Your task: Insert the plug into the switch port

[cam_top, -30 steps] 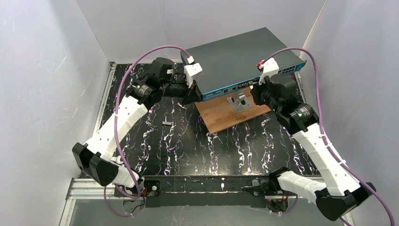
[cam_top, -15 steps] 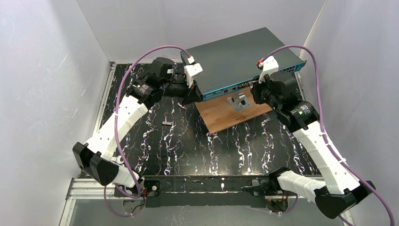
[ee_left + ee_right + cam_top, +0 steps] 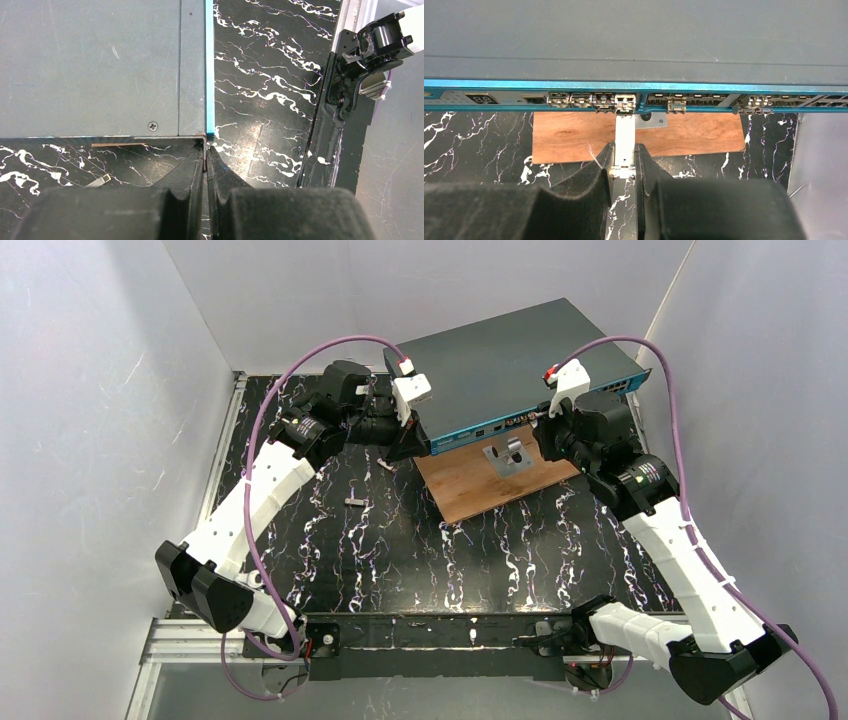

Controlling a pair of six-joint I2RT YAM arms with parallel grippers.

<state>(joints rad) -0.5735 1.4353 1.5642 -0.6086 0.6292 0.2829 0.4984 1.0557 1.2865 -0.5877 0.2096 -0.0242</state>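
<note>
In the top view the switch (image 3: 500,360) lies in the upper middle of the frame, its teal front facing down over a board (image 3: 470,495). The left gripper (image 3: 408,440) sits at the switch's left front corner. The right gripper (image 3: 545,430) is up against the front strip, right of centre, and whatever it carries is too small to make out here. In the left wrist view the pincer is closed on the thin metal edge at the switch's corner at mid-frame, so it looks to be holding the box. In the right wrist view the plug (image 3: 625,142), a narrow silvery bar, is clamped between the right fingers at lower centre. Its far end meets a port (image 3: 625,103) in the teal strip just left of centre. The plug stands square to the port, with its tip at the mouth or barely inside and most of its body outside. Picking up and lining up appear done. Pushing the plug fully home and then letting go seem to be left.
</note>
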